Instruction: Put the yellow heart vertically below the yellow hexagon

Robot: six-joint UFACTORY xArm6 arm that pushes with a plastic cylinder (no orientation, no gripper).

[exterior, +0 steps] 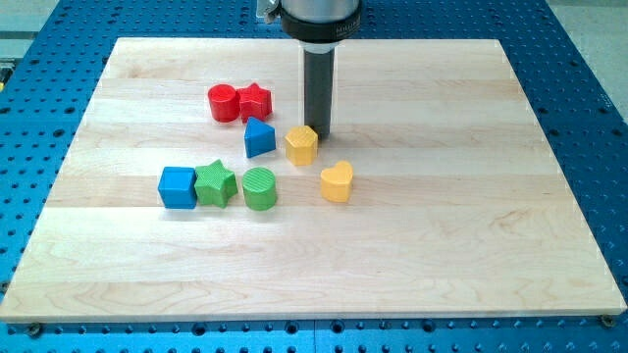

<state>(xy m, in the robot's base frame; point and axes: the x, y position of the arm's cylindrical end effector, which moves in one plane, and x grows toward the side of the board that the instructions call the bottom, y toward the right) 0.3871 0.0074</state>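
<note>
The yellow heart (337, 182) lies near the board's middle. The yellow hexagon (301, 144) sits up and to the left of it, a short gap apart. My tip (321, 132) stands just right of the hexagon's upper edge, touching or almost touching it, and above the heart. The dark rod rises from there to the view's top.
A blue block with a peaked top (259, 136) sits left of the hexagon. A red cylinder (224, 102) and red star (255, 100) lie further up-left. A blue cube (178, 186), green star (215, 183) and green cylinder (260, 188) form a row at the left. The wooden board (442, 245) lies on a blue perforated table.
</note>
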